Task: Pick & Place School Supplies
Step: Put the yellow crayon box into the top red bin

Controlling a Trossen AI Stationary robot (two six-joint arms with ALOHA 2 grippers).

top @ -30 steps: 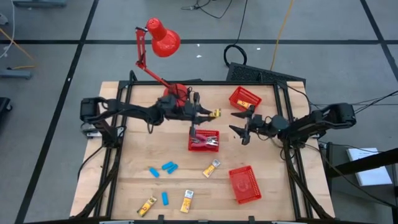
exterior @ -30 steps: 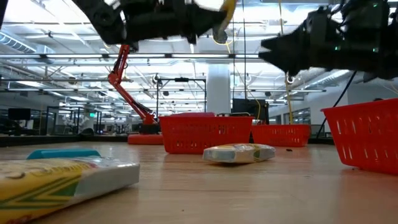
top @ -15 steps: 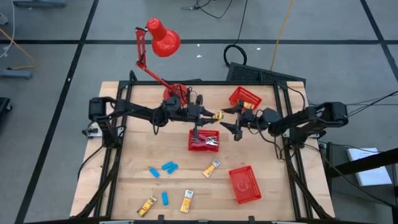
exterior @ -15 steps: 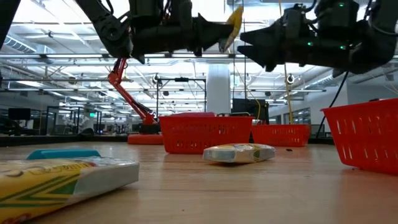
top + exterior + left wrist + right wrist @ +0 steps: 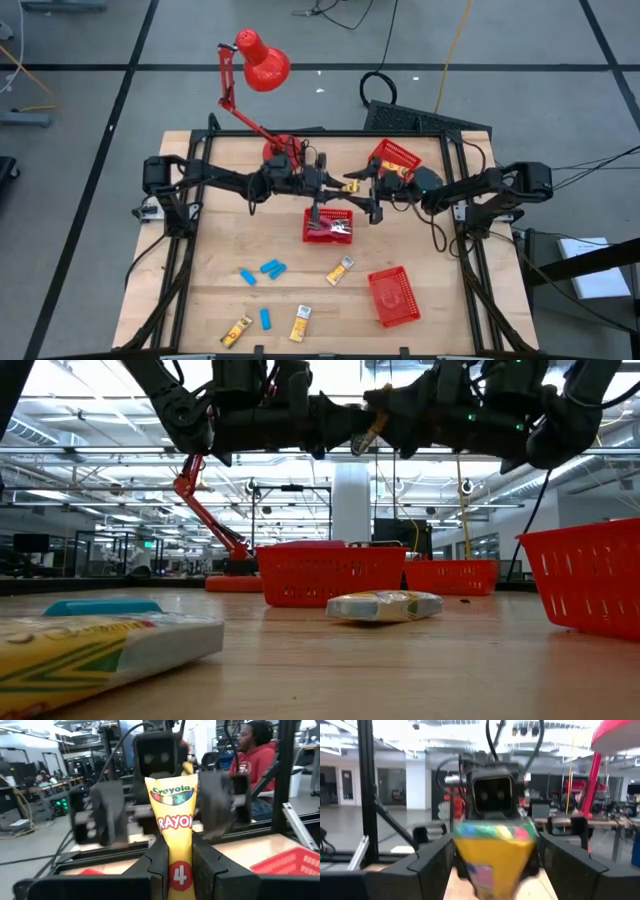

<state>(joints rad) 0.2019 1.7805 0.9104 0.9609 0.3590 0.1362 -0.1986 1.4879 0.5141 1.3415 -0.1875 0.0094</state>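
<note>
A yellow crayon packet (image 5: 175, 815) hangs in the air above the far edge of the centre red basket (image 5: 328, 226). My left gripper (image 5: 340, 185) reaches in from the table's left and is shut on it. My right gripper (image 5: 366, 190) comes from the right and is open. Its fingers (image 5: 431, 865) stand on either side of the packet's free end (image 5: 492, 847). More school supplies lie flat on the near half of the table: blue blocks (image 5: 271, 267) and yellow-and-white packets (image 5: 340, 270). Red-handled tools (image 5: 333, 231) lie in the centre basket. My left gripper pinches the packet's near end (image 5: 179, 872) between its two fingers, one on each long edge. The fingers point level toward the table's right and lie along the packet. The packet sticks out past the fingertips, lifted clear of table and basket. My right gripper's fingers flank the packet's free end; I cannot tell whether they touch it.
A second red basket (image 5: 393, 157) stands at the far right and a third (image 5: 393, 296) at the near right. A red desk lamp (image 5: 262, 62) rises from the far edge. A person in a red top (image 5: 256, 762) sits beyond the table.
My right gripper has travelled toward the table's left and risen, staying open. Its fingers now stand around the free end of the packet. My left gripper has sunk a little with the packet and stays shut on it.
</note>
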